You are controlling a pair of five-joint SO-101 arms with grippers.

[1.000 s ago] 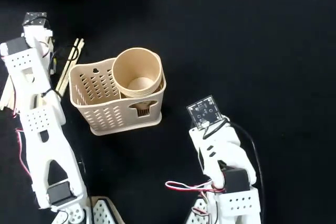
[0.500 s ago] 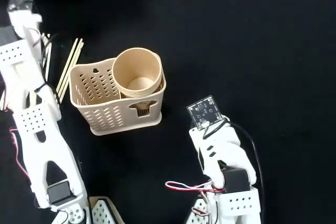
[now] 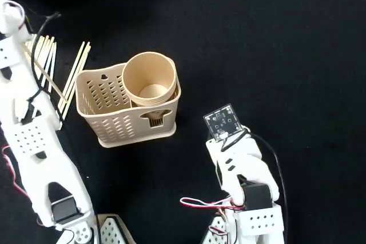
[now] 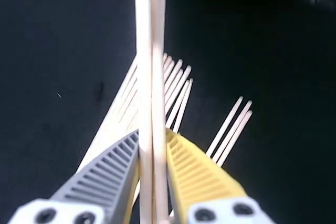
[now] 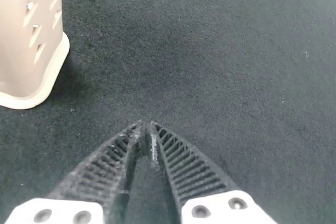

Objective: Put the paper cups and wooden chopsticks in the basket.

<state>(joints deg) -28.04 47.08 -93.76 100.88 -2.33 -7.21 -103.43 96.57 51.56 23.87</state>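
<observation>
Left gripper (image 4: 152,136) clamps a pair of slim, pale wooden chopsticks (image 4: 151,45), held above the loose sticks (image 4: 176,85) fanned on the black cloth (image 3: 274,55). Stacked tan paper cups (image 3: 150,78) stand inside the perforated beige plastic basket (image 3: 111,119). Right gripper (image 5: 145,129) is closed and empty beside the basket.

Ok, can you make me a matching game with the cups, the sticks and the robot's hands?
Things
1. paper cups
2. held chopsticks
3. loose chopsticks
4. right gripper

Where or how
A. lying on the table
B. shut, with nothing in it
C. standing in the basket
D. pinched in the left gripper

Pairs: 1-C, 2-D, 3-A, 4-B
</observation>
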